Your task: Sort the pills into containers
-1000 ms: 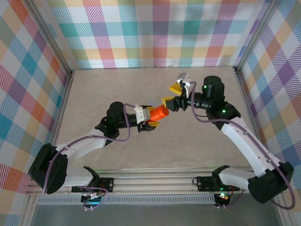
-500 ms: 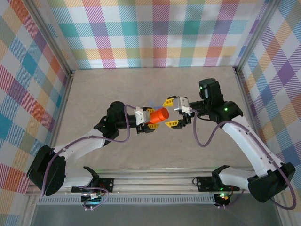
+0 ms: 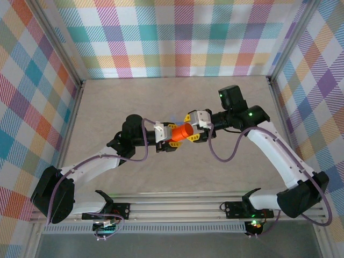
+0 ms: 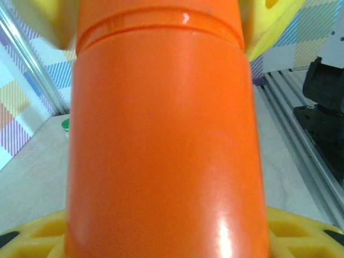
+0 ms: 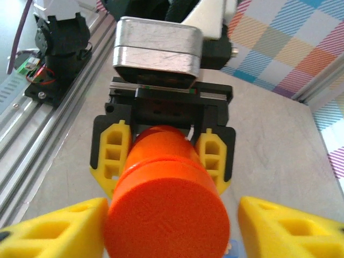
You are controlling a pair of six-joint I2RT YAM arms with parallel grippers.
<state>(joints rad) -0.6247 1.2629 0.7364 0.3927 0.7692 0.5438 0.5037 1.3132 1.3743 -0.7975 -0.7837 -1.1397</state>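
Broadly, I work over the table (image 3: 107, 102) with both arms raised and meeting head-on above its middle, so that one tool can steady a container while the other works its lid. My left gripper (image 3: 174, 135) pinches the orange bottle (image 5: 161, 156) around its body between two yellow fingers (image 5: 114, 155). It holds the bottle level and clear of the table, with the closed end pointing straight away from that tool toward my other one. My right gripper (image 5: 172, 228) faces it with its two fingers spread to either side of the bottle's cap (image 5: 164, 220). A sliver of gap shows on one side, so I judge the cap is bracketed for unscrewing but not yet clamped. That makes one bottle, one cap, two grippers. Far past my left fingers one small green spot (image 4: 65, 124) sits on the table, possibly another container's cap, too small to tell.
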